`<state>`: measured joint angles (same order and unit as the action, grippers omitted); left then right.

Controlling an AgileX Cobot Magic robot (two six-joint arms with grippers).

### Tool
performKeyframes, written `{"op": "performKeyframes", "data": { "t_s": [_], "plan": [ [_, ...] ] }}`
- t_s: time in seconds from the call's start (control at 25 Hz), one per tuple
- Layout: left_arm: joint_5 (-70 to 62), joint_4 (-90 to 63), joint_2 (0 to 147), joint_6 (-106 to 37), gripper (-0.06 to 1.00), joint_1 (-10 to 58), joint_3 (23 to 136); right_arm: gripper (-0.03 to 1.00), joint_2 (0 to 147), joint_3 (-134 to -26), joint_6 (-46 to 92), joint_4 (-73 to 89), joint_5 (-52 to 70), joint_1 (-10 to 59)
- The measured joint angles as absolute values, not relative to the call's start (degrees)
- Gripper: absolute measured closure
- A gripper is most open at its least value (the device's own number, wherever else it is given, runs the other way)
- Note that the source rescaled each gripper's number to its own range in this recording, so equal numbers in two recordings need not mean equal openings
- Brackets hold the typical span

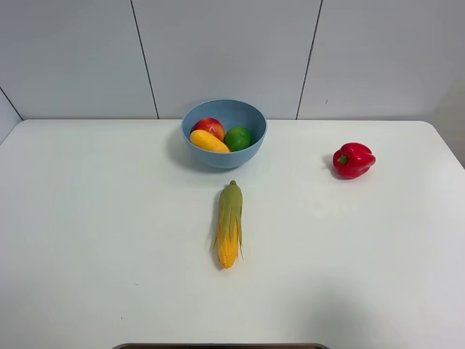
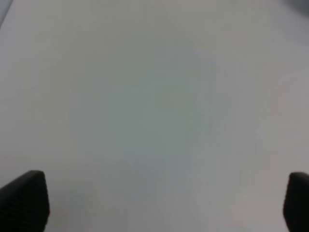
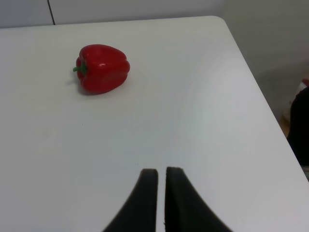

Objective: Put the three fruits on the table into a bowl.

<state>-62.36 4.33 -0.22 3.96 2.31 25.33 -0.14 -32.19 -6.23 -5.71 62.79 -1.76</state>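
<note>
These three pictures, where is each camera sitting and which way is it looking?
Exterior high: mounted up high, facing down the table toward the wall; it sees the bowl with apple, lime and mango, the corn cob and the bell pepper. No arm shows.
Left wrist: on the left arm, close over bare blurry tabletop; two dark fingers set wide apart at the frame's edges.
Right wrist: on the right arm, looking across the table's far right corner; fingers nearly together.
Shared: the pepper appears in the exterior and right wrist views.

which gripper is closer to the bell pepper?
Right. The right gripper has the bell pepper in its wrist view, some way off. The left gripper sees only bare table.
</note>
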Motion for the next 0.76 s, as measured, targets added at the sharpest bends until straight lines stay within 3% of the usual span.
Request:
{"op": "performKeyframes", "data": {
  "t_s": [0.76],
  "plan": [
    [-62.36, 4.33, -0.22, 3.96, -0.05, 1.93, 25.33, 0.97, -0.14, -32.19, -6.23, -5.71, 62.79, -1.76]
  ]
}}
